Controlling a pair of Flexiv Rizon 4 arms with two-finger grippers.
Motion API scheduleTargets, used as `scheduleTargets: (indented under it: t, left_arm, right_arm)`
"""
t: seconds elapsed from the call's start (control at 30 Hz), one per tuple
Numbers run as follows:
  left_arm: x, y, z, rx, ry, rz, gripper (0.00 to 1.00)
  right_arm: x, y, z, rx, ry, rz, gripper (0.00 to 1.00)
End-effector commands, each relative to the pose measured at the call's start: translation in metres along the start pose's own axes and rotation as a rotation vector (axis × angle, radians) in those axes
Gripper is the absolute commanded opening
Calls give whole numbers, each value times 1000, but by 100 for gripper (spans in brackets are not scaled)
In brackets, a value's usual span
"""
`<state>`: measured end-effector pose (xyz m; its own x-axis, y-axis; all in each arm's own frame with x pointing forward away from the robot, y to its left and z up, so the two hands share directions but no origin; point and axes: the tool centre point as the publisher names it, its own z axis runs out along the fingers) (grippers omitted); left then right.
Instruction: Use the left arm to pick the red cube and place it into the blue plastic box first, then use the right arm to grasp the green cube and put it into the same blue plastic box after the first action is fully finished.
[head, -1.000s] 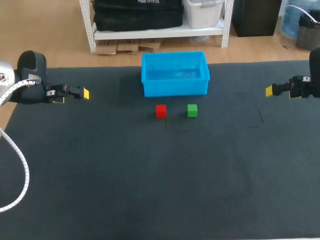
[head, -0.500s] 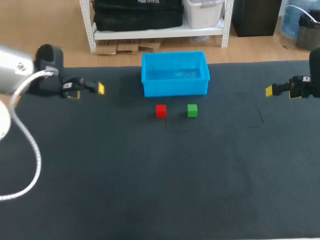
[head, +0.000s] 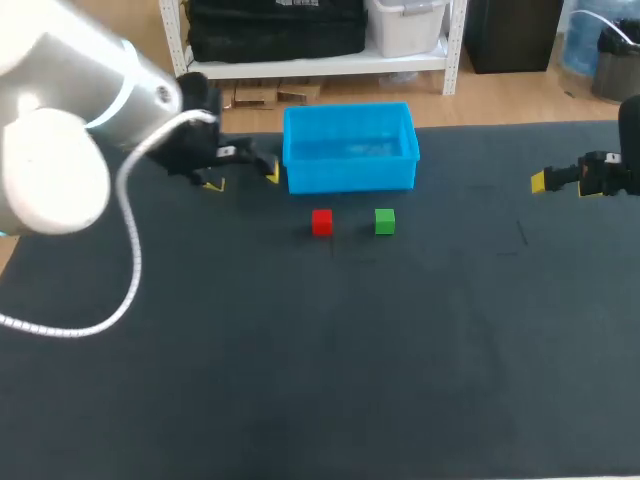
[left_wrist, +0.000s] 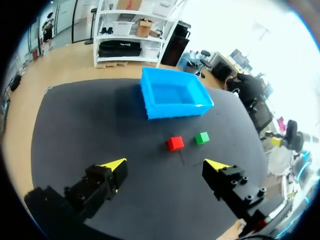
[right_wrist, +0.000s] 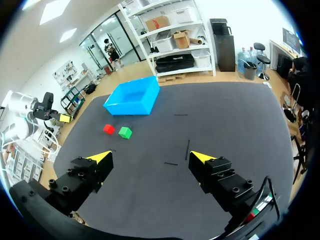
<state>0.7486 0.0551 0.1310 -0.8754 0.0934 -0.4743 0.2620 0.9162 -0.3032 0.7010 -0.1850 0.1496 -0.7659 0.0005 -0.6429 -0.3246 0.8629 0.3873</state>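
One red cube (head: 321, 222) and one green cube (head: 385, 221) are set side by side on the dark tabletop (head: 300, 380), near one blue plastic box (head: 350, 148), ahead of the parted left jaws; the right jaws are likewise held apart.

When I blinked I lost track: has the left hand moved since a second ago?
Yes. The left hand has moved right, from far out on the left side to close beside the blue box's left wall.

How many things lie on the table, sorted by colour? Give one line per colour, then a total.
Red: 1, the red cube
Green: 1, the green cube
Blue: 1, the blue plastic box
Total: 3
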Motion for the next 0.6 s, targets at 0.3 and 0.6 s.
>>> scheduleTargets:
  t: [0.3, 0.6]
  left_arm:
    - [-6, -1, 11, -76, -14, -38, 100]
    - [-9, -3, 17, -123, 44, -53, 100]
  right_arm:
    - [0, -1, 0, -3, 1, -1, 100]
    - [0, -1, 0, -3, 1, -1, 100]
